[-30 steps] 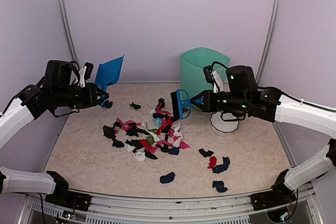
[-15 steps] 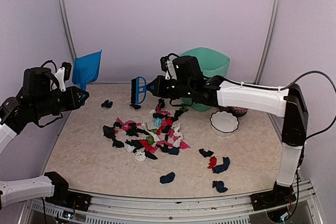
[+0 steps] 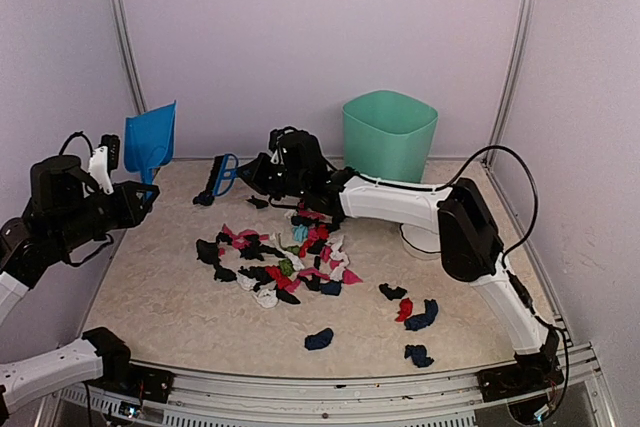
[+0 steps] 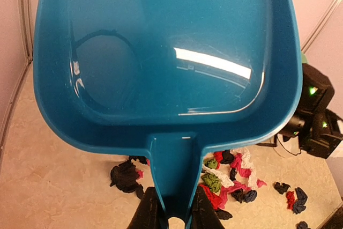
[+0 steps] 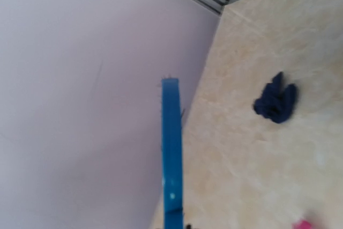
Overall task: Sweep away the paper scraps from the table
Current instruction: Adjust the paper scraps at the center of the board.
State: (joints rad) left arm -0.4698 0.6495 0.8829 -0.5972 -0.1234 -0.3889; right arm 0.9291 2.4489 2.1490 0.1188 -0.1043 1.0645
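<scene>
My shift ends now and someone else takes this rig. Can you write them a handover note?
Left tool shut on the blue dustpan, raised above the table at its left edge, empty.
Right tool shut on the blue brush, held at the back left.
Paper scraps heaped mid-table, strays front right, two back left.
Done: none in the pan. Left: sweep them all.

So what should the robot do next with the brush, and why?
Probably lower the brush, held by the right gripper, behind one of the two dark scraps at the back left and drag it toward the main pile of paper scraps. That scrap lies apart from the pile, and the left gripper holds the dustpan up off the table.
</scene>
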